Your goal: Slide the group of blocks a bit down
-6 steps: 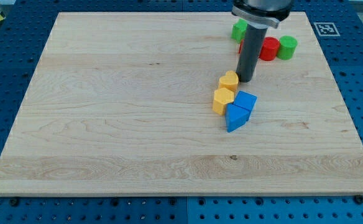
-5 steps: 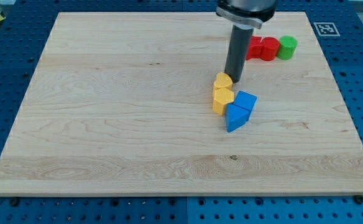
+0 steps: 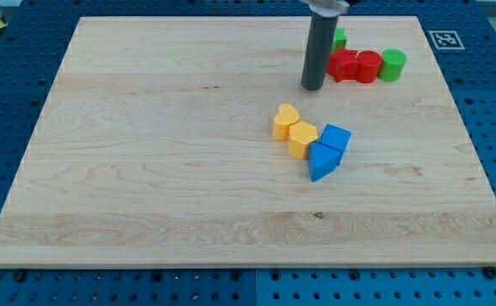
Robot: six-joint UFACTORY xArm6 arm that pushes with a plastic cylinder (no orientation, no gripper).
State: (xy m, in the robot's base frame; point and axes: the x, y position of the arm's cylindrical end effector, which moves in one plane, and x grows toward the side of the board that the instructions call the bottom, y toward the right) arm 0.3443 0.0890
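Note:
A group of blocks lies right of the board's middle: a yellow heart-shaped block [image 3: 286,121], a yellow hexagonal block [image 3: 302,137], a blue block [image 3: 336,137] and a blue triangular block [image 3: 322,161] below it. They touch one another. My tip [image 3: 312,87] stands above the group, a short gap up and to the right of the yellow heart, touching no block.
At the view's top right a row of blocks sits near the board's edge: a green block [image 3: 339,38] partly behind the rod, a red block [image 3: 343,65], a red cylinder [image 3: 368,66] and a green cylinder [image 3: 392,65]. A marker tag [image 3: 443,39] is at the corner.
My tip pushed the yellow heart block left, then moved up away from the group. The yellow hexagon and blue blocks stayed about in place.

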